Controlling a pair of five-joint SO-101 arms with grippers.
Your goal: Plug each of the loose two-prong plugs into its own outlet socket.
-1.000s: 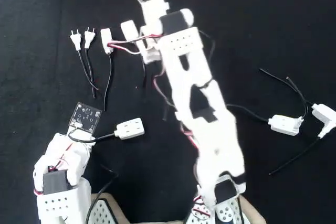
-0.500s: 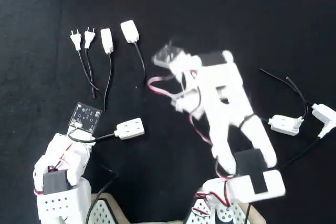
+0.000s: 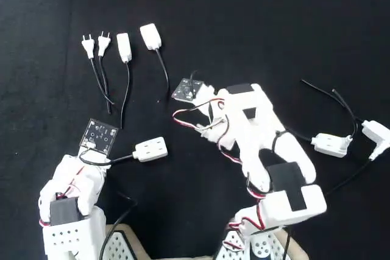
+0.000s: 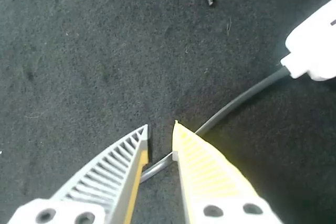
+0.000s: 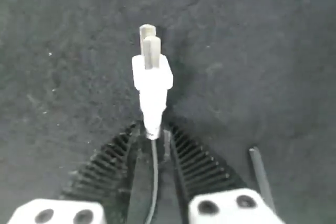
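My right gripper (image 5: 152,129) is opening around the tail end of a white two-prong plug (image 5: 152,77), just where its cable leaves. The flat prongs point away from the fingers over the black table cloth (image 5: 262,35), and in the high view I see that arm folded up at mid-table. My left gripper (image 4: 160,129) has its fingers slightly apart with a black cable (image 4: 236,103) lying in the gap. That cable runs to the white outlet socket (image 4: 315,45) near it, at the table's front left (image 3: 150,149).
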